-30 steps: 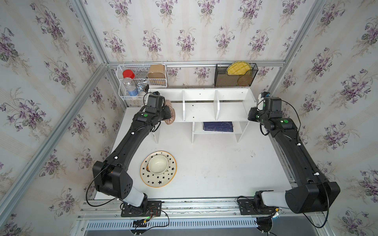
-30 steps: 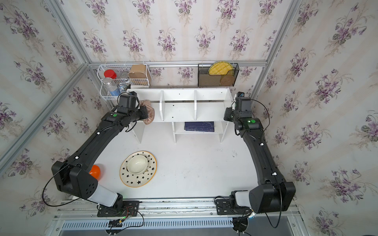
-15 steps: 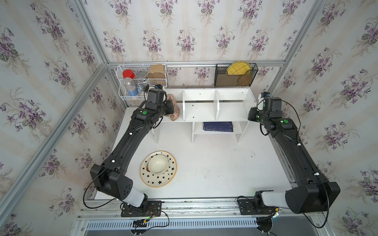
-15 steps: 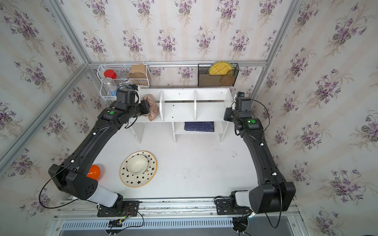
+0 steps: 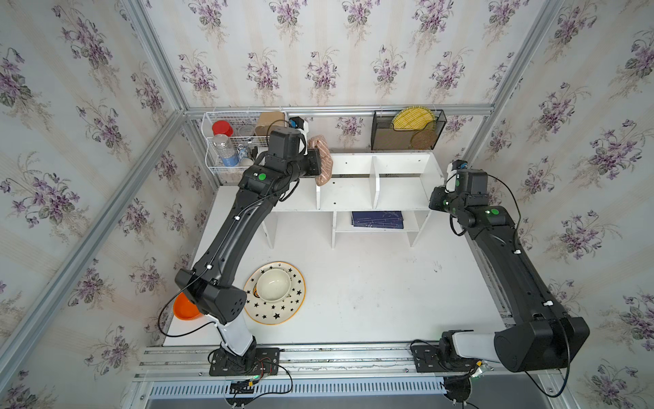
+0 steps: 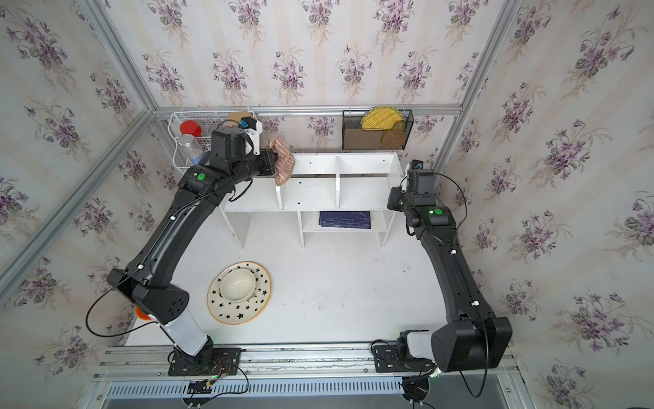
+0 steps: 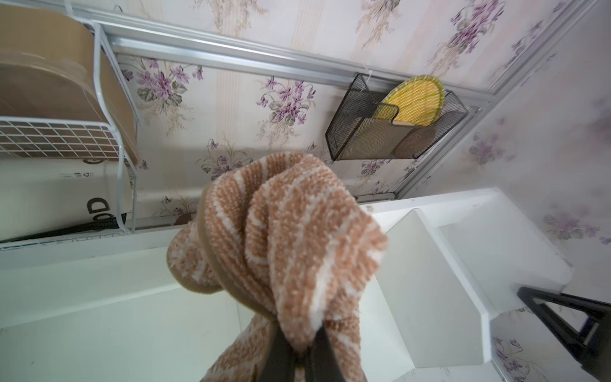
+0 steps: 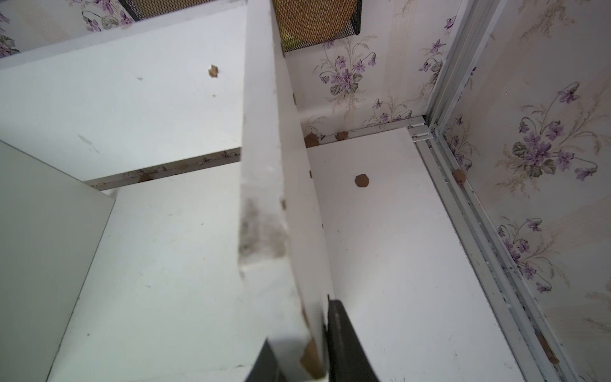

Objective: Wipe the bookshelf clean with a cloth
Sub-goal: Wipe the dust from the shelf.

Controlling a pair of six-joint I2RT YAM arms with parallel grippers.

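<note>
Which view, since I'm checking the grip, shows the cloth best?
The left wrist view: the cloth fills the lower middle of the frame, pinched in the left tool. Both top views show it small, bunched over the bookshelf's left compartment. The right wrist view misses it.

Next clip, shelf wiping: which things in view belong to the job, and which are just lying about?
Job: cloth, shut in left gripper; bookshelf, its end panel clamped by right gripper.
Lying about: star plate, cream bowl on it, orange bowl, blue book, wire basket, mesh rack.

left arm: reaching forward; left gripper clamped on the cloth. right arm: extended; right gripper pinching the bookshelf.
</note>
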